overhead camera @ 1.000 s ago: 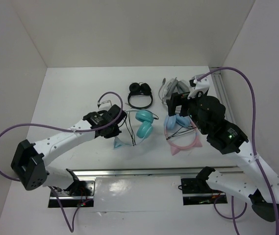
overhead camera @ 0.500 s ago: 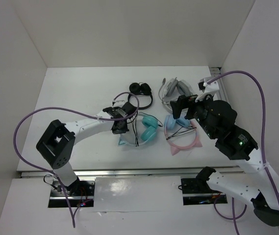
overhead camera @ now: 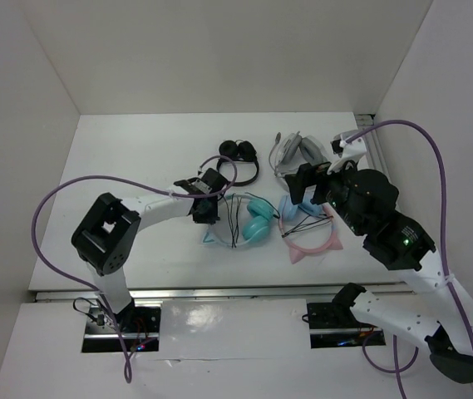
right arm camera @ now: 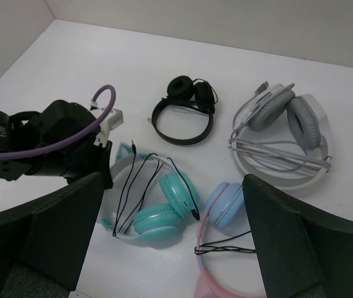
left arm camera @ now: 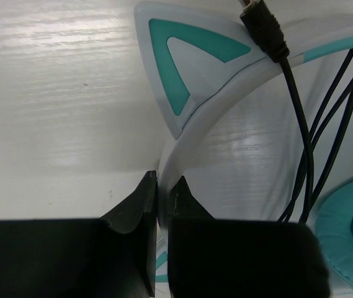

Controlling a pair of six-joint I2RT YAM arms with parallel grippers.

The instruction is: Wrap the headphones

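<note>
left gripper (left arm camera: 162, 186) is pinched almost shut on the white headband (left arm camera: 207, 130) of the teal headphones (right arm camera: 175, 186), just below a cat ear (left arm camera: 176, 68). the band runs straight through the jaws, so the left arm is the near one and already has hold.

headphones lie flat on the table (overhead camera: 136, 166) mid-workspace. band arc is on the left-arm side, both cups on the right-arm side.

key relation: the loose black cable (left arm camera: 304, 155) sits to the right of the left jaws, strands draped across the gap between band and cups, plug end lying over the band by the ear.

right gripper (overhead camera: 307, 183) hangs wide open and empty, above the pink-and-blue pair (right arm camera: 226, 198), just right of the teal cups. my guess is it takes the cable while the left anchors.

count: four headphones, meaning teal, pink-and-blue, small black (right arm camera: 179, 87) and grey (right arm camera: 303, 124). one loose black cable, two teal cups.
</note>
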